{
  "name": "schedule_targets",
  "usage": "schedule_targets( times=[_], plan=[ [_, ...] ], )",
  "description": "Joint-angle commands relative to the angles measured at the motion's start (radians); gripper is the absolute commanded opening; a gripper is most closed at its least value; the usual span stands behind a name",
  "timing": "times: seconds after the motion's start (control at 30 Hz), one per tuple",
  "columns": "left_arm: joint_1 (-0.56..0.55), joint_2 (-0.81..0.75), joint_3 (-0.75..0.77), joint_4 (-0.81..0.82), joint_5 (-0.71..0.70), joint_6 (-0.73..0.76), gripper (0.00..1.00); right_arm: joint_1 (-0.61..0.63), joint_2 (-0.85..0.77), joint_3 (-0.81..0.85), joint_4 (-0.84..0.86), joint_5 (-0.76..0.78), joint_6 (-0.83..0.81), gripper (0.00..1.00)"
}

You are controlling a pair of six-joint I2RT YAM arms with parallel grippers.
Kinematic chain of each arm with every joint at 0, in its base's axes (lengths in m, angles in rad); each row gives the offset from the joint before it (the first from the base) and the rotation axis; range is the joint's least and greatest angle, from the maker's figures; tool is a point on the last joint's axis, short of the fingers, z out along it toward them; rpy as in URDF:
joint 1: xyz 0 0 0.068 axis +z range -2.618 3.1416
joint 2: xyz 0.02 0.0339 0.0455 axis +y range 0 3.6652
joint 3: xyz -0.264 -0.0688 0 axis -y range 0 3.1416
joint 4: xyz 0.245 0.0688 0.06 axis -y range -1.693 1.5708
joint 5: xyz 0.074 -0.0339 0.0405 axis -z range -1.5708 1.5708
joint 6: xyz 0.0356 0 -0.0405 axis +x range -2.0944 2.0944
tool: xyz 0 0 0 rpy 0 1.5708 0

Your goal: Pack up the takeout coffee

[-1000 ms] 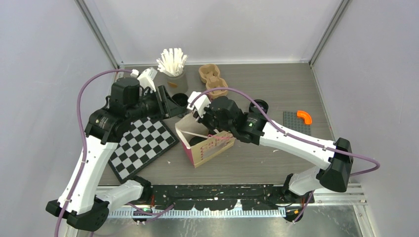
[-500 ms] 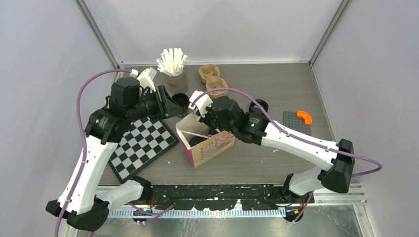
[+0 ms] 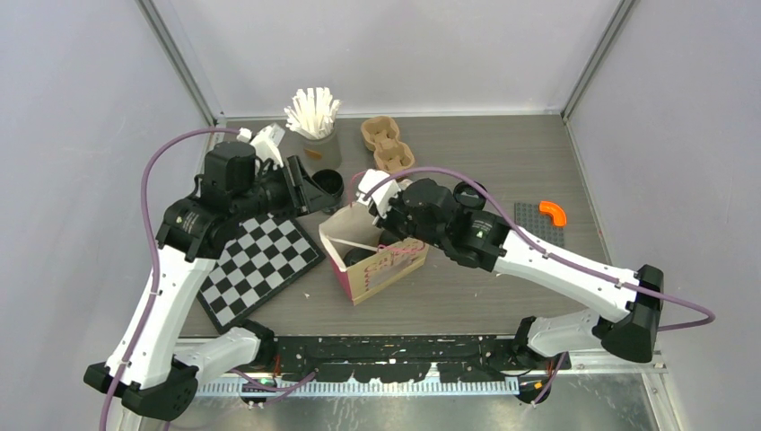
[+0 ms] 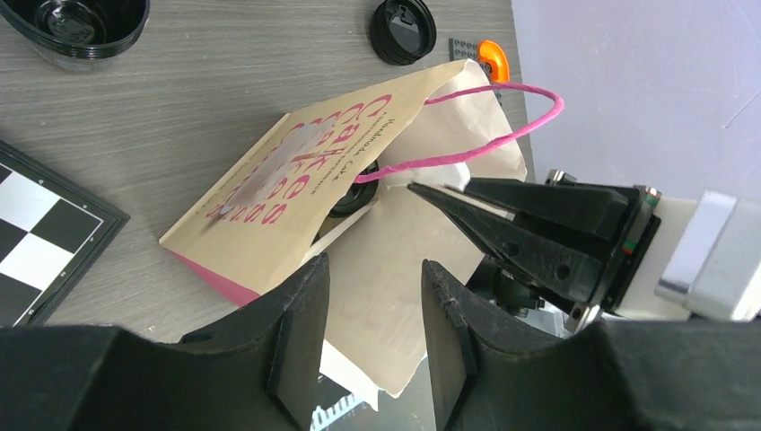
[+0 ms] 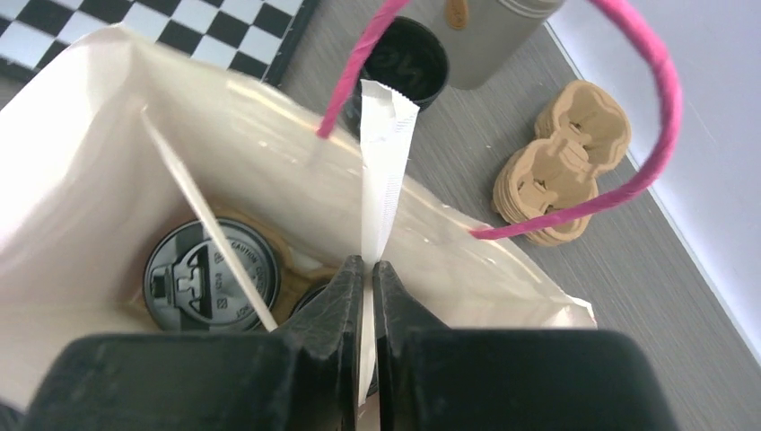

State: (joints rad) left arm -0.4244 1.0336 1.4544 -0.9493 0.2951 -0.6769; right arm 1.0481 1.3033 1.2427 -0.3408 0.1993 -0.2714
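Packing looked well along. Nearest, at the bottom of the right wrist view, the right tool [image 5: 368, 267] was pressed together on a narrow white paper sachet [image 5: 388, 171], holding it upright over the mouth of the cream paper bag with pink lettering and pink cord handles [image 5: 81, 180]. Down inside the bag, at lower left of that view, sat a black takeout cup capped with a round black plastic lid [image 5: 213, 277]. A second dark round shape beside it was mostly hidden by the fingers. The left tool [image 4: 374, 263] stood spread at the bag's rim, pinching nothing; whether it touched the paper could not be told. By my reading, coffee was in and dropping the sachet remained.

Farther back on the grey wood-grain desk [image 3: 502, 148], outside the bag, lay a stack of black lids [image 4: 404, 31] at top centre of the left wrist view. A nest of black round pieces [image 4: 72, 27], cups or lids, sat at its upper left. Beyond them stood the brown moulded-pulp carriers [image 3: 386, 144] and the grey cup of white sticks [image 3: 314, 135].

Against the frame a second earlier, the right arm's elbow and shoulder had swung toward the right of the top view, while bag and left arm lay unchanged.
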Motion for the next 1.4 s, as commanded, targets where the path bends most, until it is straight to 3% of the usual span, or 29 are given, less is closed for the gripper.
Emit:
schedule_targets(
  times=[0.0,0.1,0.17,0.4,0.67,0.7,0.73,0.77,0.8,0.87,0.9,0.93,0.97,1.17,1.37],
  plan=[
    [-0.002,-0.025,-0.004,0.023,-0.017,-0.006,0.44,0.004,-0.055,0.011,-0.041,-0.143,-0.108,0.12],
    [-0.002,-0.032,-0.010,0.023,-0.023,-0.004,0.44,0.005,-0.024,0.059,-0.137,-0.231,-0.170,0.17],
    [-0.002,-0.038,-0.012,0.019,-0.030,-0.003,0.44,0.006,-0.017,0.076,-0.159,-0.248,-0.185,0.26],
    [-0.002,-0.039,0.044,-0.005,-0.052,0.039,0.47,0.006,-0.020,0.202,-0.194,-0.147,-0.127,0.40],
    [-0.002,-0.007,0.263,-0.064,-0.073,0.117,0.50,0.006,-0.061,0.437,-0.356,-0.100,0.151,0.57],
    [-0.002,-0.005,0.291,-0.074,-0.076,0.128,0.51,0.007,-0.079,0.455,-0.376,-0.076,0.208,0.61],
    [-0.002,-0.006,0.315,-0.082,-0.081,0.139,0.52,0.006,-0.098,0.467,-0.397,-0.044,0.277,0.71],
    [-0.002,-0.011,0.334,-0.087,-0.085,0.149,0.53,0.007,-0.118,0.471,-0.423,-0.001,0.355,0.87],
    [-0.002,-0.018,0.344,-0.087,-0.091,0.156,0.55,0.007,-0.143,0.471,-0.455,0.051,0.425,0.89],
    [-0.002,-0.043,0.341,-0.065,-0.106,0.177,0.60,0.006,-0.199,0.462,-0.535,0.159,0.560,0.89],
    [-0.002,-0.060,0.326,-0.048,-0.113,0.186,0.70,0.006,-0.230,0.449,-0.575,0.207,0.622,0.90],
    [-0.002,-0.078,0.306,-0.025,-0.119,0.194,0.95,0.006,-0.271,0.426,-0.610,0.238,0.667,0.90],
    [-0.002,-0.099,0.284,-0.005,-0.123,0.198,0.99,0.006,-0.318,0.394,-0.636,0.263,0.702,0.90],
    [-0.002,-0.246,0.097,0.061,-0.141,0.199,1.00,0.006,-0.552,0.295,-0.687,0.400,0.893,0.90],
    [-0.002,-0.381,-0.079,0.050,-0.124,0.163,1.00,0.007,-0.567,0.357,-0.844,0.548,0.997,0.90]
  ],
)
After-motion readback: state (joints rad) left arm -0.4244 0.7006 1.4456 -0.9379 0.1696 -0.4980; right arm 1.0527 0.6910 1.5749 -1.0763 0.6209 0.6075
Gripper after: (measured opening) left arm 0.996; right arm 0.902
